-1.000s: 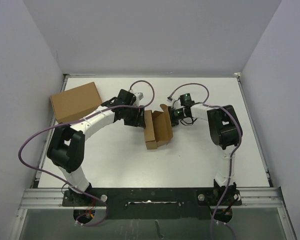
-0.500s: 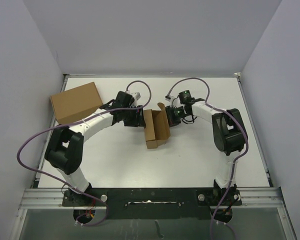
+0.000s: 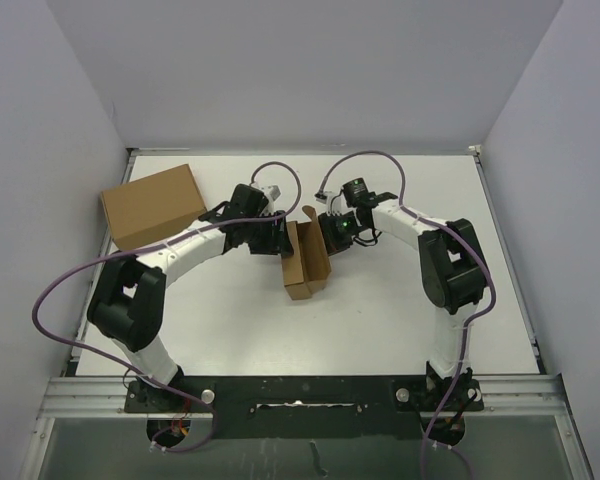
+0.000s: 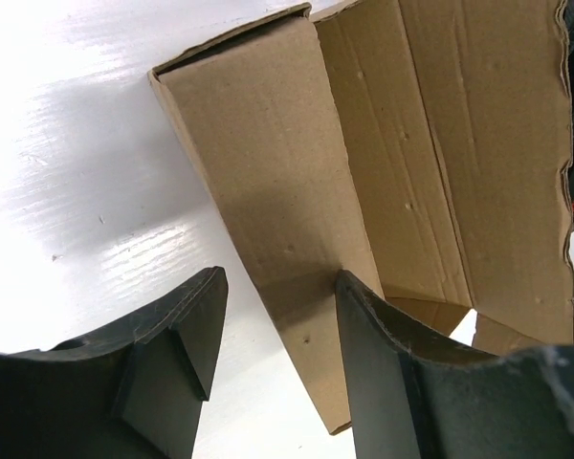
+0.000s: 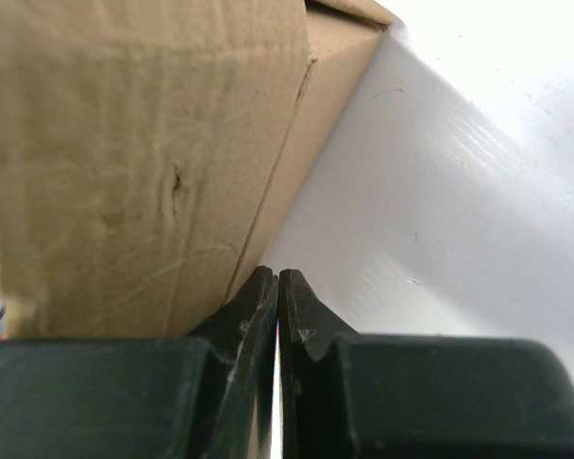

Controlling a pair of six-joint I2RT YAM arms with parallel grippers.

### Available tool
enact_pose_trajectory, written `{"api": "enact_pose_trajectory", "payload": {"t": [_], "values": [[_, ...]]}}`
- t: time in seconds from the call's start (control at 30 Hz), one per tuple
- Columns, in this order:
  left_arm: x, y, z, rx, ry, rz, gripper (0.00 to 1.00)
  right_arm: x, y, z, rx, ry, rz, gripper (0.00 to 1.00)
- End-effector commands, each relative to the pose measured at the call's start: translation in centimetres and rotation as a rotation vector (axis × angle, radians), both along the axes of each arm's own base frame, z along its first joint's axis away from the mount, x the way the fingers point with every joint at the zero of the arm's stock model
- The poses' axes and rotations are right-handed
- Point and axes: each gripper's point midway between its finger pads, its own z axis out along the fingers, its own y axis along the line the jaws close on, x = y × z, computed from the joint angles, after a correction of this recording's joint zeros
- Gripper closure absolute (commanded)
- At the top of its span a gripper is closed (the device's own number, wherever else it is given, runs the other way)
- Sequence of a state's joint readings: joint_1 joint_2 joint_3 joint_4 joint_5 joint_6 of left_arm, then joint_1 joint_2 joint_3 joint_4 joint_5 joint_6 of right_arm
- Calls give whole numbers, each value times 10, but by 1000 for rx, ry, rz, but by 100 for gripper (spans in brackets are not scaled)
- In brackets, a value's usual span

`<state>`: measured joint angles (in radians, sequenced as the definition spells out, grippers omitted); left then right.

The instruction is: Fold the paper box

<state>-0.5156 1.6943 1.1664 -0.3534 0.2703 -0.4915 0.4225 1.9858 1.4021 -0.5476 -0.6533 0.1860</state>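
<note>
The paper box [image 3: 305,262] lies partly folded at the table's middle, its side panels raised. My left gripper [image 3: 272,238] is at its left side. In the left wrist view the jaws [image 4: 277,311] stand open astride the box's upright left wall [image 4: 268,163]. The right fingertip [image 4: 368,325] touches that wall, and the left fingertip [image 4: 196,316] is apart from it over bare table. My right gripper [image 3: 328,235] is shut with nothing in it. Its tips [image 5: 277,279] press against the outside of the box's raised right panel [image 5: 143,163].
A larger plain brown cardboard box [image 3: 152,204] sits at the table's far left, behind my left arm. The white table [image 3: 380,320] is enclosed by pale walls on three sides. Purple cables loop above both arms.
My right gripper has moved left and pushed the box's right panel up and inward. The box has narrowed and shifted slightly left. My left gripper has barely moved.
</note>
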Motion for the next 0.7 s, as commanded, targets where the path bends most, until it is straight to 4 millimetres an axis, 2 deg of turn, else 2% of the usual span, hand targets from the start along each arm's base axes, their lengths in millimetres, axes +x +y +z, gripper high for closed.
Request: {"api": "enact_pose_trajectory", "payload": {"t": [0.0,0.33,0.67], "values": [[3,-13,31,-78,-84,-20,53,8,10,43,49,-110,29,99],[-12,-14,9,-53,-36,-23,56,7,16,48,29,-98,38,99],[-14,-15,11,-59,-44,18,56,-1,22,47,-78,-43,-17,99]]}}
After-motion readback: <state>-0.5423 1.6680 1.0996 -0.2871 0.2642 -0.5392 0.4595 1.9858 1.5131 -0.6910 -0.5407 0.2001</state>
